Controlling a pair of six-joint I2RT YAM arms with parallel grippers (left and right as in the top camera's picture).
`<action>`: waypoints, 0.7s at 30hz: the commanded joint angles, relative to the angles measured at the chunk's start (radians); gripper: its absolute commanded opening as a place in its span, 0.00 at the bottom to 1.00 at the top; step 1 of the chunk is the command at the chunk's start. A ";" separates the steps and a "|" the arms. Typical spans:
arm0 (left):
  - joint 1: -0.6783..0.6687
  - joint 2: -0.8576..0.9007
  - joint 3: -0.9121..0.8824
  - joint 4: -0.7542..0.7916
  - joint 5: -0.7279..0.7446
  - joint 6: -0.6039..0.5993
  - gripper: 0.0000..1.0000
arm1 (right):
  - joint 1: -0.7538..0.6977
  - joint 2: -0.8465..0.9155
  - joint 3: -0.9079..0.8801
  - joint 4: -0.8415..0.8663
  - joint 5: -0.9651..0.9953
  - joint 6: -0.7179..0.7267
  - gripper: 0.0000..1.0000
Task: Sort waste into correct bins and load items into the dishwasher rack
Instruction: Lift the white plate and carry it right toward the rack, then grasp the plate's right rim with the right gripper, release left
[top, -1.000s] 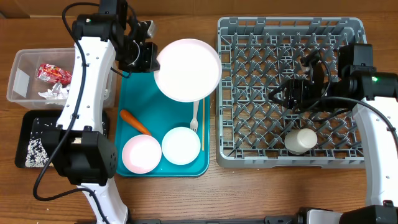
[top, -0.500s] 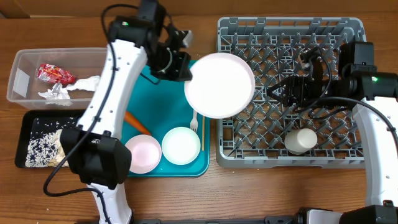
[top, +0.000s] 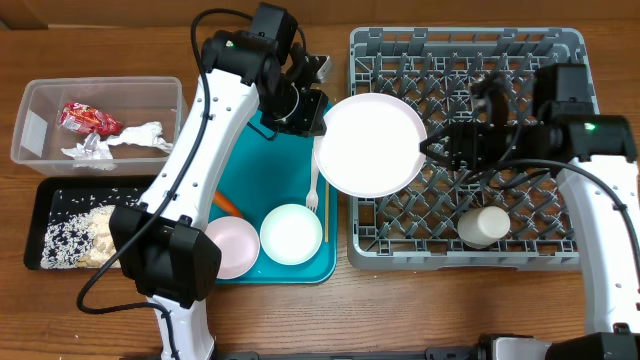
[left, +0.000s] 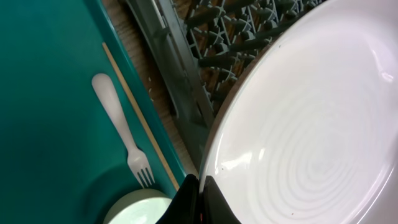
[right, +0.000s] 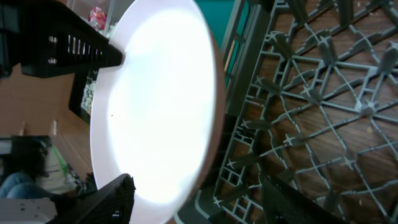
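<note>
Plate (top: 370, 145), white, round: held over left rim of dishwasher rack (top: 465, 40), overlapping rack and teal tray (top: 225, 160). Left edge clamped in left gripper (top: 318, 118). Right gripper (top: 432, 150): jaws apart, just beside plate's right edge; contact not discernible.

Carrot (top: 228, 205): mostly hidden under left arm. Pink bowl (top: 232, 245): left part covered by same arm. Chopstick (top: 325, 215): thin, faint from overhead, right of fork (top: 312, 190).

Since a second ago: plate shifted right, off tray's far end; right gripper shifted left toward it; napkin (top: 140, 135) in clear tub (top: 100, 95) uncovered.
</note>
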 joint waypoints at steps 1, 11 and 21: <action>-0.016 0.012 0.024 0.004 0.009 -0.017 0.04 | 0.046 0.005 0.008 0.014 0.086 -0.007 0.69; -0.026 0.012 0.024 0.002 0.010 -0.017 0.04 | 0.087 0.007 0.008 0.064 0.211 0.031 0.62; -0.027 0.012 0.024 0.011 0.047 -0.017 0.04 | 0.087 0.027 0.008 0.077 0.207 0.031 0.45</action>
